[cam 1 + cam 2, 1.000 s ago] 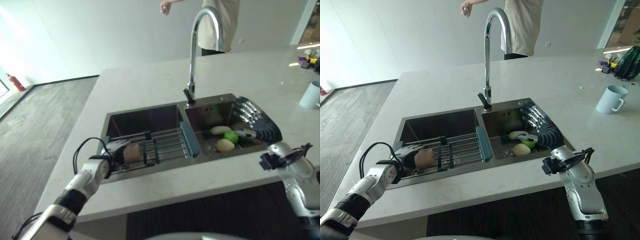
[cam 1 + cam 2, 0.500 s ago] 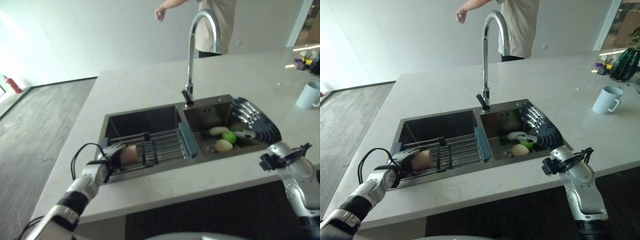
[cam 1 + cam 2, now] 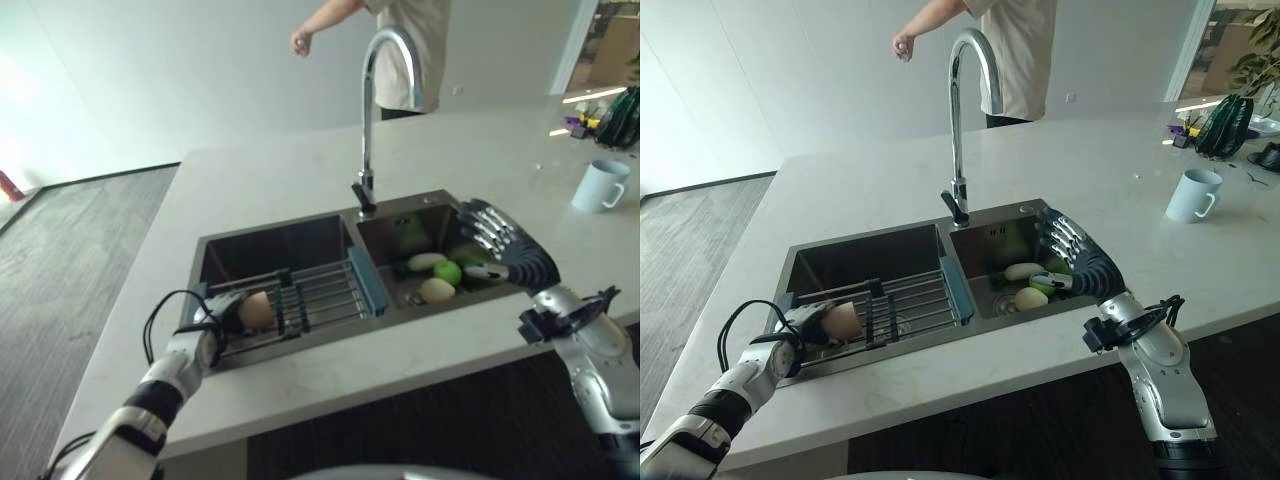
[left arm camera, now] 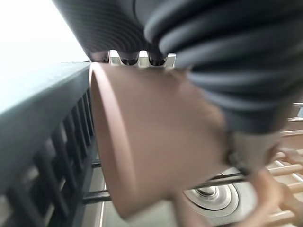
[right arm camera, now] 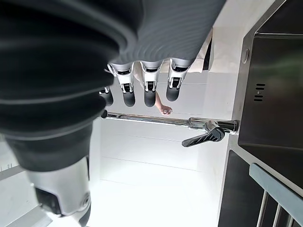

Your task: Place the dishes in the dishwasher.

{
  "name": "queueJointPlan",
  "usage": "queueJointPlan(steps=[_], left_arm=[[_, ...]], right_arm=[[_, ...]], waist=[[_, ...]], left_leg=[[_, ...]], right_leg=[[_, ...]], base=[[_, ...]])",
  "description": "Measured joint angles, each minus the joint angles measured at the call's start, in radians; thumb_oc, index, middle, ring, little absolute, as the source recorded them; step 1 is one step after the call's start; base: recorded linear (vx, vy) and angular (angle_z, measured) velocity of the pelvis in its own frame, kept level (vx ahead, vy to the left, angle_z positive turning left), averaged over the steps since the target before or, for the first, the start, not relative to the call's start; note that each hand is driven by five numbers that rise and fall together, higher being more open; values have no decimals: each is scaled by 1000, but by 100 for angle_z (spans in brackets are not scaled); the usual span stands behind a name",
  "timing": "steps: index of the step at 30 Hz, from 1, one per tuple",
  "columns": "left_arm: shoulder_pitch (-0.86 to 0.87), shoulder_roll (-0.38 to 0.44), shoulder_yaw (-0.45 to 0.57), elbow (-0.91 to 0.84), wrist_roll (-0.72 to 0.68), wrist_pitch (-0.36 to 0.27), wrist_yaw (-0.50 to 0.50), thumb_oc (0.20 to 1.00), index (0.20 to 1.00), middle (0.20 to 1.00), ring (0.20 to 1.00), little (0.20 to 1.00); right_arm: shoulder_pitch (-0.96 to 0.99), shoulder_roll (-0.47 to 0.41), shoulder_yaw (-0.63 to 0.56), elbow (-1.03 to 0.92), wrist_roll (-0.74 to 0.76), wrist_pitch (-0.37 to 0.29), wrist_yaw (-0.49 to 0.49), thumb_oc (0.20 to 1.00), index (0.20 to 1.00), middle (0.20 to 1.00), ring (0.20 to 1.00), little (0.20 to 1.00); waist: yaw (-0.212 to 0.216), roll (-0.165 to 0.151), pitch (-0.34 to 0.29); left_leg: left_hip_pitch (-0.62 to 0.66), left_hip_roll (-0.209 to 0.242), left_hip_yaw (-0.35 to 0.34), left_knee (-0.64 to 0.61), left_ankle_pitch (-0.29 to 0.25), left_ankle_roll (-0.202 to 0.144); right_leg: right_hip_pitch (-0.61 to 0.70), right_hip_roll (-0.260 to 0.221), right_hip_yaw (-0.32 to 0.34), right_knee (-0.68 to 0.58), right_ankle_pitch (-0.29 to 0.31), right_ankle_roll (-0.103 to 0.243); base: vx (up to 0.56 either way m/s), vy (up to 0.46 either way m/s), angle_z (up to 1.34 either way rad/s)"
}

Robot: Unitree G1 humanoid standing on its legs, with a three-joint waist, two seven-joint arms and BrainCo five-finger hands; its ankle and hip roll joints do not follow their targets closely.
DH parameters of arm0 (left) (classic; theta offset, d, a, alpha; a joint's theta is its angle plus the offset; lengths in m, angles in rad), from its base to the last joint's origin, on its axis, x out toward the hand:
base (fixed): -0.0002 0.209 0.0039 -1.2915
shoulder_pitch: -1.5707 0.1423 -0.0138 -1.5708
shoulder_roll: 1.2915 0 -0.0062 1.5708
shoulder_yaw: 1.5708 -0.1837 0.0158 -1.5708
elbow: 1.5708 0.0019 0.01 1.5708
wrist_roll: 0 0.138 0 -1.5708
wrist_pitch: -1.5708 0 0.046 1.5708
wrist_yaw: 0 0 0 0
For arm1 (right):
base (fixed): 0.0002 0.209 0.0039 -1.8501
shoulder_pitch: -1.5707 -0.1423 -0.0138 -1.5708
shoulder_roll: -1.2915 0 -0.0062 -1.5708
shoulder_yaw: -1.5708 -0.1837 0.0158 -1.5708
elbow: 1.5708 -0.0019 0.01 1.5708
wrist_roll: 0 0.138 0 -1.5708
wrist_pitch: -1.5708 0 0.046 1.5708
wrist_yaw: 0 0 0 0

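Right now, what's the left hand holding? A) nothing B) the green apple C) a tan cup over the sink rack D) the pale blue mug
C: the left hand has its fingers curled round the tan cup above the wire rack in the left sink basin.

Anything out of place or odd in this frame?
Nothing spilled or broken. The left hand grips a brown cup lying on its side on the sink rack. Food pieces, not dishes, sit in the right basin; the right hand is open over it.
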Motion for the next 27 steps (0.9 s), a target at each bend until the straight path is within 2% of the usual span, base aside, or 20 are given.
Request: queueJointPlan(steps=[10, 11, 15, 18, 20, 22, 24, 25, 27], left_arm=[[10, 10, -3, -37, 2, -51, 83, 200, 200, 200, 200, 200], [21, 19, -2, -74, 2, -70, 90, 200, 200, 200, 200, 200], [43, 52, 1, -217, 1, -102, 101, 200, 200, 200, 200, 200], [69, 118, 13, -342, -1, -130, 119, 200, 200, 200, 200, 200], [140, 184, 172, -578, -6, -170, 131, 200, 200, 200, 200, 200], [138, 197, 283, -621, -9, -177, 171, 200, 200, 200, 200, 200], [153, 198, 309, -619, -44, -196, 181, 200, 200, 200, 200, 200], [166, 198, 337, -619, -83, -213, 203, 200, 200, 200, 200, 200], [170, 194, 372, -618, -169, -223, 234, 200, 200, 200, 200, 200]], right_arm=[[6, 0, 0, 0, 0, -1, 4, 1000, 1000, 1000, 1000, 1000], [9, 0, 0, 0, 0, -1, 3, 1000, 1000, 1000, 1000, 1000], [10, 0, 0, 0, 0, -1, -15, 1000, 1000, 1000, 1000, 1000], [11, 0, -3, 0, 0, -5, -20, 1000, 1000, 1000, 1000, 1000], [41, -1, -16, 0, 0, -7, -51, 1000, 1000, 1000, 1000, 1000], [46, 0, -16, 0, 0, -7, -60, 1000, 1000, 1000, 1000, 1000], [46, 0, -19, 0, 0, -7, -61, 1000, 1000, 1000, 1000, 1000], [48, 0, -30, 0, 0, -7, -62, 1000, 1000, 1000, 1000, 1000], [48, 0, -48, 0, 0, -7, -74, 1000, 1000, 1000, 1000, 1000]], waist=[[2, -5, -4], [6, -6, -3], [10, -9, -1], [24, -11, 6], [53, -17, 16], [83, -5, 22], [88, -3, 28], [87, -2, 31], [87, -4, 37]], left_leg=[[-9, -2, 11, 0, 0, 1], [-12, -2, 11, 0, 0, 0], [-13, -2, 6, 0, 0, 0], [-15, 1, -1, 0, 0, 1], [-16, 3, -7, 0, -1, 2], [-17, 2, -9, 0, -4, 5], [-19, 2, -17, 0, -4, 4], [-20, 2, -22, 0, -4, 5], [-21, 2, -30, 0, -3, 5]], right_leg=[[-13, -1, 14, 0, 2, 2], [-14, -1, 13, 0, 11, 15], [-12, -2, 8, 0, 10, 13], [-8, -2, -7, -1, 8, 10], [-6, -2, -12, -1, 7, 9], [-5, -4, -14, -1, 6, 9], [-5, -3, -17, -1, 5, 7], [-5, -3, -20, -1, -4, -6], [-1, -4, -31, -1, -6, -9]], base=[[-3, -3, -4], [0, 0, 0], [-5, -6, 3], [-19, -24, 10], [-26, -26, 9], [-28, -19, 7], [-25, -5, 4], [-23, -1, 6], [-21, -3, 11]])
